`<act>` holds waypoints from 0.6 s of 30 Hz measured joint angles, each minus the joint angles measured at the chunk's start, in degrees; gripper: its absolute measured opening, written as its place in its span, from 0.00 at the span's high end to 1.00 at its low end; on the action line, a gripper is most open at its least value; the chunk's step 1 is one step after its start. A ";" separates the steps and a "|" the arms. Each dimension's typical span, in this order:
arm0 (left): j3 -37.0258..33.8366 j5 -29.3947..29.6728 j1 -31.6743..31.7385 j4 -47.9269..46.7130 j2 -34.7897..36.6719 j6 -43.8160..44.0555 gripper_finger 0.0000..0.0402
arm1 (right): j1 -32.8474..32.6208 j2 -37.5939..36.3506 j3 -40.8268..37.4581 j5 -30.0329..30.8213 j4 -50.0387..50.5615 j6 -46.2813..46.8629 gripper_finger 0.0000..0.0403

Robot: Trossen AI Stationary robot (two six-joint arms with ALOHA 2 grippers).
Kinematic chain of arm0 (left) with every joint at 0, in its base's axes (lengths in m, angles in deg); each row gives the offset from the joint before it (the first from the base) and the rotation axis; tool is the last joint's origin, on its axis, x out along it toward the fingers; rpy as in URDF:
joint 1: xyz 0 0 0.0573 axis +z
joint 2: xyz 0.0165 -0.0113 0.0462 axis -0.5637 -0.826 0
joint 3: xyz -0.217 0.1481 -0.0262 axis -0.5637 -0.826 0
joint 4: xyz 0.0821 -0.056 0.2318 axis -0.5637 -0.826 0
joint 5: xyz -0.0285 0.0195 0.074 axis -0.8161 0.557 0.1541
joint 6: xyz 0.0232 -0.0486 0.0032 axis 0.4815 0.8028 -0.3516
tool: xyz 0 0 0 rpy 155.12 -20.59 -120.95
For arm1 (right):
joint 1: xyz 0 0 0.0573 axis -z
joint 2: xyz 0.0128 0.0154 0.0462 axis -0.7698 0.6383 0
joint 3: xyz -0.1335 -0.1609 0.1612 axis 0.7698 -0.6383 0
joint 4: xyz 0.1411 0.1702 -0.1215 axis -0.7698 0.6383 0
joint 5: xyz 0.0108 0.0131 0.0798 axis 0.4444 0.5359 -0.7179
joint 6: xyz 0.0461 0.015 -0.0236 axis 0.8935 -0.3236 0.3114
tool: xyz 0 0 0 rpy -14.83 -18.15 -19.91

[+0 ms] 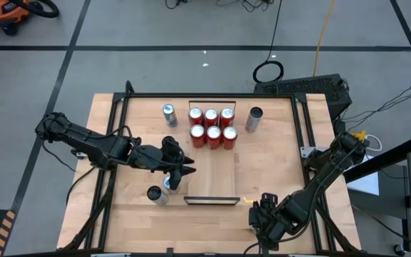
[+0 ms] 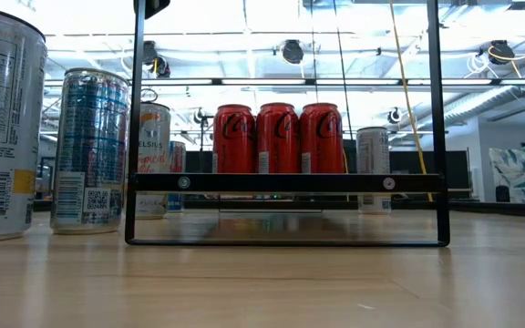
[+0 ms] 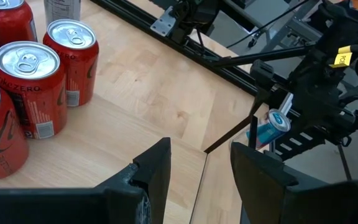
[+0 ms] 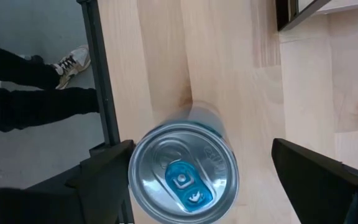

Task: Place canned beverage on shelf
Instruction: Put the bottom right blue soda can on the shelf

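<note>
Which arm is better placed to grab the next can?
Right. Its open gripper sits directly over a blue-tabbed can, a finger on each side. The left gripper, open by the shelf, has no can between its fingers.

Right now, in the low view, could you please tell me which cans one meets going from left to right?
White can → blue-patterned can → Celsius can → small blue can farther back → three red cans → silver can.
</note>
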 joint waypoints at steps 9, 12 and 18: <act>0.00 0.02 0.00 -0.05 0.00 0.00 0.58 | 0.00 1.55 0.02 -1.53 -1.17 -0.53 0.12; 0.00 0.02 0.00 -0.07 0.00 0.00 0.58 | 0.00 1.55 0.02 -1.51 -1.13 -0.36 0.13; 0.00 0.02 0.00 -0.40 0.00 -0.02 0.58 | -0.01 1.55 0.02 -1.90 -1.15 -0.58 0.29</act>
